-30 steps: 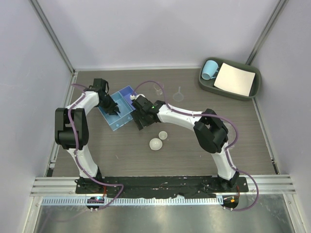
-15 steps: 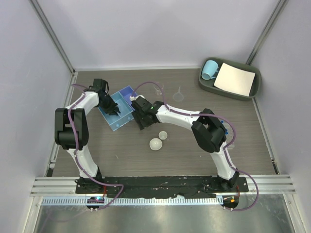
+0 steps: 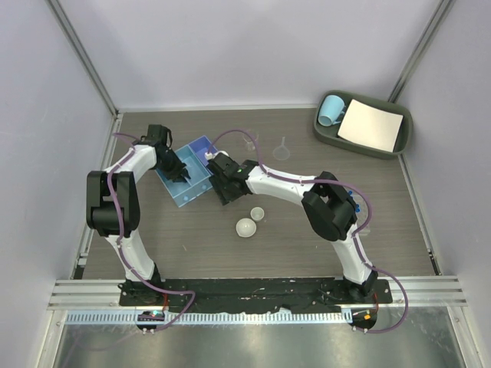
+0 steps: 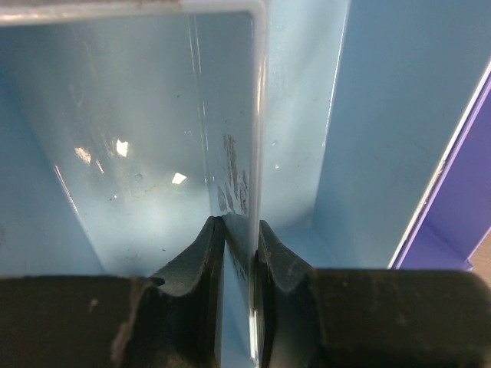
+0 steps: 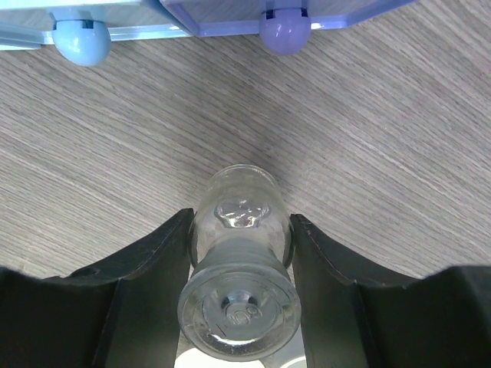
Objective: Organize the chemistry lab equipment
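Observation:
My left gripper (image 4: 242,238) is shut on a thin upright wall (image 4: 257,115) of the light-blue plastic rack (image 3: 193,184), which sits at the table's back left. My right gripper (image 5: 242,230) is just right of the rack, pointing down at the table. A small clear tube (image 5: 244,192) lies between its fingers (image 5: 153,261), base toward the camera, with both pads against its sides. In the top view the right gripper (image 3: 222,193) hides the tube. Two white round dishes (image 3: 245,228) (image 3: 256,213) lie nearer the front. A clear funnel (image 3: 282,149) and a small clear beaker (image 3: 249,142) stand farther back.
A dark green tray (image 3: 399,146) at the back right holds a light-blue mug (image 3: 331,110) and a white paper sheet (image 3: 371,125). The rack's round knobs, one blue (image 5: 80,38) and one purple (image 5: 284,27), sit just beyond the tube. Walls enclose the table's back and sides.
The right gripper's jaws have closed in onto the clear tube, and that wrist has barely moved. The left arm has not moved.

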`<control>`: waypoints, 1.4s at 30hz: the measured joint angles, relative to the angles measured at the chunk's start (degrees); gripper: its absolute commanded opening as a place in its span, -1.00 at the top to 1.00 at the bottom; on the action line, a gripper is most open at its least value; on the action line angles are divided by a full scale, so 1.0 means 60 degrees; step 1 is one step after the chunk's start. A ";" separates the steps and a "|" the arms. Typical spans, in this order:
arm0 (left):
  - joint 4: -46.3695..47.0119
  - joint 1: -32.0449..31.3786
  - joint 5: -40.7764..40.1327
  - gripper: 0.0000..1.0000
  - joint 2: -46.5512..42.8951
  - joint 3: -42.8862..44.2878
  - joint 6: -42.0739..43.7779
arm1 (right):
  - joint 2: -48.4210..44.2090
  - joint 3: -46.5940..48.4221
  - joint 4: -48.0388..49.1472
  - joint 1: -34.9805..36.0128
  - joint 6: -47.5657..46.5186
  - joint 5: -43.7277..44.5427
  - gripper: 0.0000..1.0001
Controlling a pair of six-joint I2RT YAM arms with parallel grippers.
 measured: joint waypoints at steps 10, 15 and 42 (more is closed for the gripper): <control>-0.0015 -0.0601 -0.0047 1.00 -0.0018 -0.0022 0.0055 | -0.0980 -0.0342 -0.0627 0.0044 -0.0018 0.0222 0.21; -0.0044 -0.0903 -0.0055 1.00 -0.0018 -0.0015 0.0204 | -0.2229 -0.0324 -0.1104 0.0044 -0.0029 0.0375 0.21; -0.2769 -0.2331 -0.1064 1.00 0.0761 0.1483 0.3279 | -0.2306 0.1453 -0.2750 -0.0029 -0.1443 0.0219 0.23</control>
